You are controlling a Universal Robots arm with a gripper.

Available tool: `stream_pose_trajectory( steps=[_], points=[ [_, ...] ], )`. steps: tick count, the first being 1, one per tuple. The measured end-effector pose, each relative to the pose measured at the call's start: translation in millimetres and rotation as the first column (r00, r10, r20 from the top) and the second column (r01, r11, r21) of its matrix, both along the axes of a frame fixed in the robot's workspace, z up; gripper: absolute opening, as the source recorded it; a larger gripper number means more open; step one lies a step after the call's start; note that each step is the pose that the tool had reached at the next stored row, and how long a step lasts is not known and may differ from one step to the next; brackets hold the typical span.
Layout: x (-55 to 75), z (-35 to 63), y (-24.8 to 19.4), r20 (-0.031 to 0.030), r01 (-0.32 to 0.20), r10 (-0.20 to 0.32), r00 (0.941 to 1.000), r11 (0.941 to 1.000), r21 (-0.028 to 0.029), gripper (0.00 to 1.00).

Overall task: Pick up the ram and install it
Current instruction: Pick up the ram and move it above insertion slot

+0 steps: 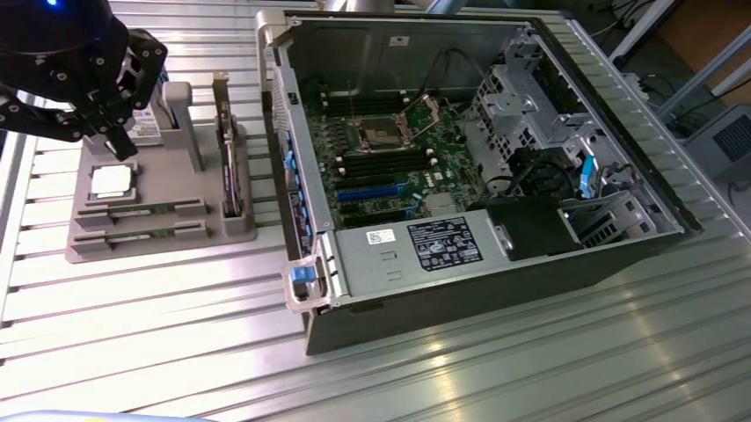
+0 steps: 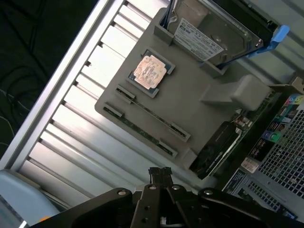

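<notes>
**Exterior view: shut gripper over the holder, ram not yet lifted**

We see the gripper [image 1: 121, 148] hanging above the grey holder [image 1: 176, 185], which sits near the bench's [image 1: 470, 378] edge at the exterior view's left. Its fingers are pressed together and carry nothing. Two green sticks sit lengthwise in end clips along the holder's edge opposite the hard drive [image 2: 213, 33]. The inner ram stick [image 1: 139, 211] is just beside the processor [image 1: 112, 180], and the outer ram stick [image 1: 135, 233] is right at that edge. The gripper hovers on the processor's hard-drive side, so both sticks lie apart from it, across the chip.

In our judgement, a clean pick calls for parting the fingers first and squaring them across a stick's thin width at mid-length. The lift should be straight so the end clips do not snag. The upright expansion card [image 1: 231, 176] stands along the neighbouring edge, beside the open computer case [image 1: 388, 316], and wants a wide berth.
</notes>
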State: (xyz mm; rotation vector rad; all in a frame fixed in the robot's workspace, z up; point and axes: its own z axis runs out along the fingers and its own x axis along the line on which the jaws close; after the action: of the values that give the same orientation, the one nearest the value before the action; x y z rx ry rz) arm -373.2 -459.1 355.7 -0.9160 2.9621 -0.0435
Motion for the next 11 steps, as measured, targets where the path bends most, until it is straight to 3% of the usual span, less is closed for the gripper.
stream_pose_trajectory(
  steps=[5,11],
  points=[
    [0.0,-0.1,0.0,0.0000,-0.063,0.063,0.9980,0.9980,0.0000,0.10],
    [0.0,-0.3,0.0,-0.0001,-0.151,0.151,0.9885,0.9885,0.0000,0.10]
  ],
)
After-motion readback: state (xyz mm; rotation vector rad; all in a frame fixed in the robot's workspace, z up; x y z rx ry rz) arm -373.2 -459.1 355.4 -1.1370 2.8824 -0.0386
